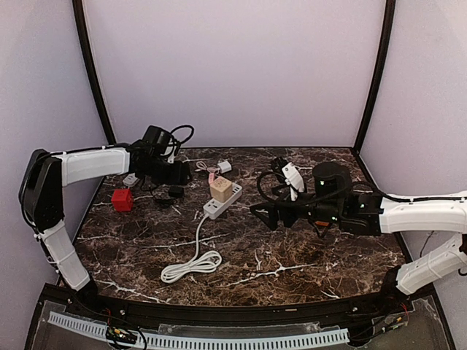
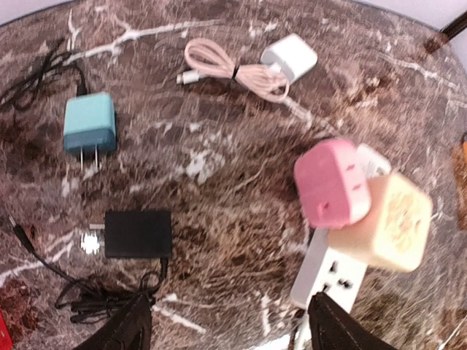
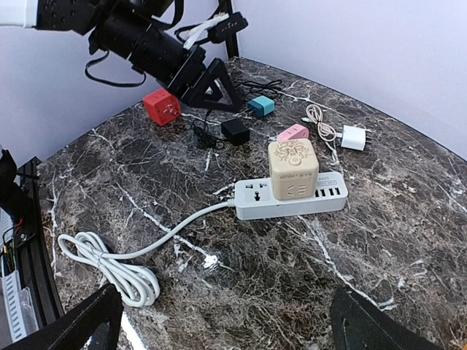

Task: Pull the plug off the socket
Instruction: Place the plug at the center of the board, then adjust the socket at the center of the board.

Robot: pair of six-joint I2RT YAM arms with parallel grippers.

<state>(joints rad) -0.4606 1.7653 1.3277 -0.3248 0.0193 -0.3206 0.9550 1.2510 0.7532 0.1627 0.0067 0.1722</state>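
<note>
1. Closest to us in the top view, a slotted rail (image 1: 219,340) runs along the near edge of the table (image 1: 306,255). Past it a white cord (image 1: 191,266) lies coiled and leads up to the strip (image 1: 211,209). The cube plug (image 1: 220,189) stands upright in that strip. The left gripper (image 1: 175,173) hovers back-left of it among loose plugs, with a red plug (image 1: 122,199) near the arm. The right gripper (image 1: 264,216) hangs just right of the strip, pointing at it. Neither one touches the cube plug.
2. From the left wrist, we see its fingers (image 2: 124,328) spread wide with nothing between them. Beneath lie a black adapter (image 2: 137,233), a teal plug (image 2: 89,124) and a white charger (image 2: 290,57). To the right the cube plug sits in the strip, with a pink plug (image 2: 332,182) against it. We cannot tell whether the pink one is plugged in or only lying beside.
3. From the right wrist, its fingers (image 3: 80,324) also stand wide and empty. The strip lies crosswise ahead, and the cube plug is seated near its middle.
4. We judge this to be the approach, as the plug is not yet out. Next, one gripper should pin the strip down. The other should close on the cube's sides and pull straight up, or the strip will lift with it.
</note>
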